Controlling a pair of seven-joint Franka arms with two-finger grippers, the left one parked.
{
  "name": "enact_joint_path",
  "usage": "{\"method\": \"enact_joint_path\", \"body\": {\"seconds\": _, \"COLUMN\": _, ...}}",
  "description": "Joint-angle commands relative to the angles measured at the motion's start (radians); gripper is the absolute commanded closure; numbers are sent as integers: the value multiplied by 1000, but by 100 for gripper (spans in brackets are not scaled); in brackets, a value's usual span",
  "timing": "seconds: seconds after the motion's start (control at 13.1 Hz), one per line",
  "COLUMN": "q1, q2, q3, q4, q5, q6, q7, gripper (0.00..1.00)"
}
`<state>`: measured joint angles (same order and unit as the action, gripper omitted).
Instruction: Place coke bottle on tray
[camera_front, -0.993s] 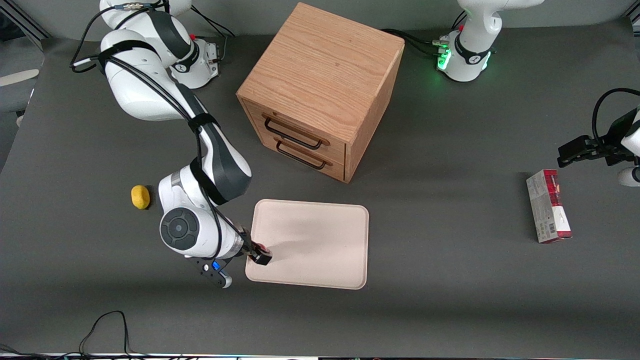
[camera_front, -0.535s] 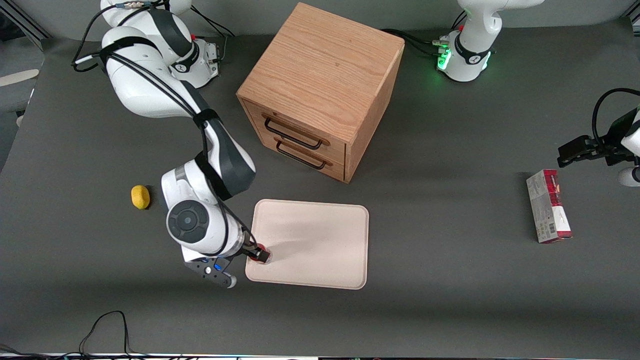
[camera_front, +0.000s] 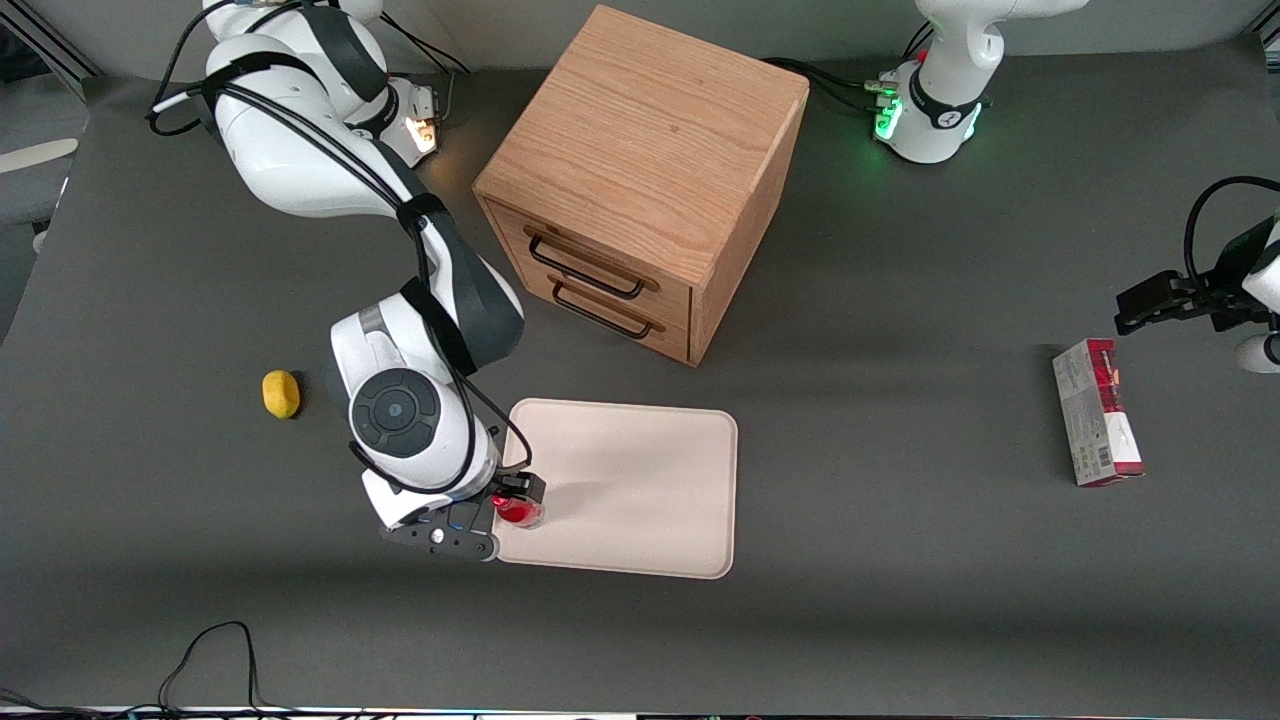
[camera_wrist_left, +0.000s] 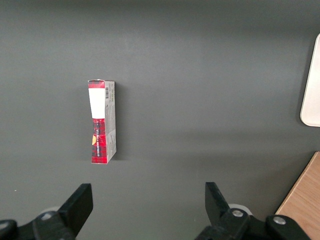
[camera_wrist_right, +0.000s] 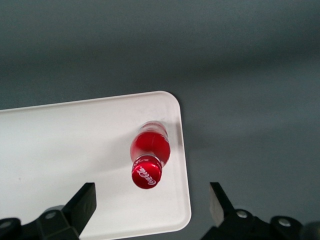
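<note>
One coke bottle (camera_wrist_right: 148, 160) stands on the tray (camera_front: 640, 490) near its corner, under the gripper (camera_wrist_right: 150, 205), whose fingers are let go.

Right arm, white with dark grey joint bands and black cabling, reaches out from its base and folds down at the elbow; wrist points downward. Its black two-finger hand (camera_front: 517, 498) hangs well above the table, wrist camera facing straight down. Fingers (camera_wrist_right: 80, 204) spread wide apart, nothing between them, pads bare. From the front view the hand is mostly hidden under the wrist.
</note>
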<state>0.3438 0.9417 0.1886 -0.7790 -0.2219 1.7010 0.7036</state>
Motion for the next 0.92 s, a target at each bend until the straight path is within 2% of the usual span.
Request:
{"method": "enact_joint_path", "body": {"seconds": 0.0, "q1": 1, "q2": -14, "q3": 2, "q4": 4, "q5": -21, "q6": -35, "q7": -21, "gripper": 0}}
{"method": "enact_joint_path", "body": {"seconds": 0.15, "q1": -11, "q2": -84, "q3": 21, "q4": 1, "q5": 4, "q6": -151, "q7": -85, "gripper": 0}}
{"method": "enact_joint_path", "body": {"seconds": 0.31, "q1": -66, "q2": -182, "q3": 29, "q4": -8, "q5": 128, "q6": -297, "q7": -217, "gripper": 0}}
{"method": "enact_joint_path", "body": {"seconds": 0.38, "q1": -69, "q2": -234, "q3": 25, "q4": -37, "q5": 153, "q6": -352, "q7": -266, "gripper": 0}}
{"method": "enact_joint_path", "body": {"seconds": 0.53, "q1": -103, "q2": -358, "q3": 22, "q4": -189, "q5": 165, "q6": -357, "q7": -338, "gripper": 0}}
{"method": "enact_joint_path", "body": {"seconds": 0.69, "q1": -165, "q2": -545, "q3": 20, "q4": -421, "q5": 206, "q6": -315, "q7": -438, "gripper": 0}}
{"method": "enact_joint_path", "body": {"seconds": 0.84, "q1": -227, "q2": -746, "q3": 17, "q4": -657, "q5": 211, "q6": -265, "q7": -548, "gripper": 0}}
